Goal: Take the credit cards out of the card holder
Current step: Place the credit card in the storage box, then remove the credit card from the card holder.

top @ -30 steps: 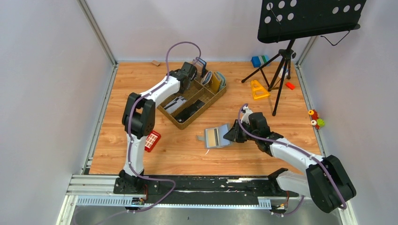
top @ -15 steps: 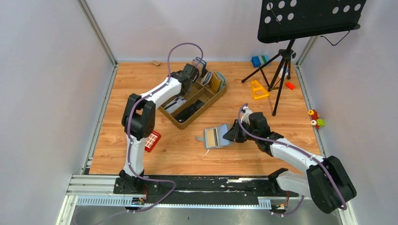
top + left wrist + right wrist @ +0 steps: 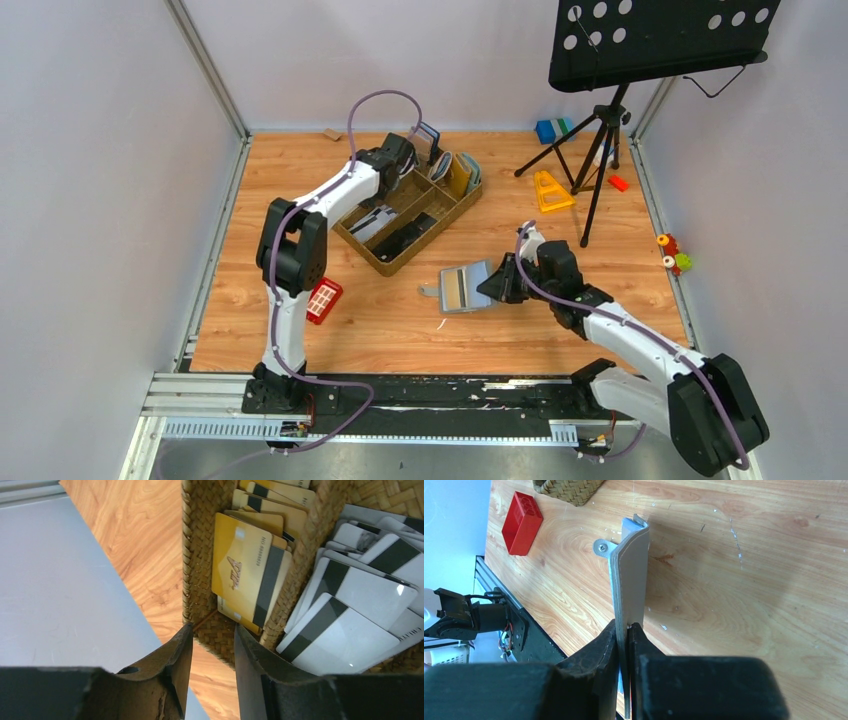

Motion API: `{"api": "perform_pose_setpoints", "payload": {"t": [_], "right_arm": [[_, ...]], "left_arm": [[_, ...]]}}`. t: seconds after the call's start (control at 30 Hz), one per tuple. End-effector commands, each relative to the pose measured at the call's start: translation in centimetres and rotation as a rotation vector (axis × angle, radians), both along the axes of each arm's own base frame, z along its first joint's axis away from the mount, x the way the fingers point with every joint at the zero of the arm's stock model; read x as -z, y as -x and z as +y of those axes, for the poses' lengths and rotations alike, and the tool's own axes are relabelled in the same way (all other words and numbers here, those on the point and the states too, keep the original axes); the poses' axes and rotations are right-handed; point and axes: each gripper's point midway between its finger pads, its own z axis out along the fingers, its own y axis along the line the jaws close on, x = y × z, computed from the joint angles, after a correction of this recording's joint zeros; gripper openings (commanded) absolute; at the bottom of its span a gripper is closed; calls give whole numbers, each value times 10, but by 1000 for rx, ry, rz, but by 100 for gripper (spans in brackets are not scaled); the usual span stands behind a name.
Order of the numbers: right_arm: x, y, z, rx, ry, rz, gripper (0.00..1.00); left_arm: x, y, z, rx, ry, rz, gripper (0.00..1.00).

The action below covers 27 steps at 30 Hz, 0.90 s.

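Top external view: the card holder (image 3: 460,290) lies opened out on the wooden table (image 3: 380,330), a little right of centre and just near of the woven tray (image 3: 385,262). Its long axis runs left to right, with a slight tilt. The small snap tab (image 3: 428,293) points left, and a tan inner face is turned upward. The right gripper (image 3: 497,287) reaches in from the right and is closed on the holder's right end.

In the right wrist view, the fingers (image 3: 606,645) are pressed together on the holder (image 3: 631,565), which is seen edge-on as a thin grey sheet between them. It stretches straight away from the gripper (image 3: 626,632) toward the tab (image 3: 600,546), curving slightly at its far tip. A red brick (image 3: 521,522) lies on the table beyond it. In the overhead view the same brick (image 3: 324,300) sits well to the left of the holder, near the left arm.

The left gripper (image 3: 420,148) is at the far end of the tray, well apart from the holder. In the left wrist view its fingers (image 3: 175,665) stand apart, with a clear gap and nothing between them. The gripper (image 3: 212,665) hangs above the tray's woven rim (image 3: 200,555). One compartment beyond holds overlapping gold cards (image 3: 240,570) with dark stripes. The next compartment holds white cards (image 3: 350,610) with black stripes.
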Motion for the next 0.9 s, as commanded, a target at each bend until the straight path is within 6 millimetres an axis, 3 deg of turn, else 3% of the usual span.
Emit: {"api": "perform_pose_setpoints", "payload": {"t": [0.0,0.07,0.1,0.2,0.3,0.33,0.5,0.63,0.87], "right_arm": [[-8,0,-1,3,-20,-40,0],[-9,2,-2,2,-23,-48,0],[-9,2,-3,2,-23,-52,0],[-10,4,-6,13,-26,-63,0],[-11,6,-8,22,-35,-73,0],[-10,7,-9,28,-37,-76,0],[-6,9,-11,48,-59,-81,0],[-4,13,-11,47,-79,-80,0],[-9,21,-13,44,-105,-100,0]], "left_arm": [[-36,7,-12,-16,104,-49,44],[-42,16,-23,-8,164,-43,47],[-46,20,-30,-8,201,-45,59],[-59,35,-54,-1,319,-64,69],[-67,49,-72,4,439,-98,96],[-69,54,-76,3,479,-108,99],[-80,80,-90,-14,723,-173,100],[-81,118,-110,0,1017,-188,100],[-60,190,-141,80,1357,-4,100]]}}
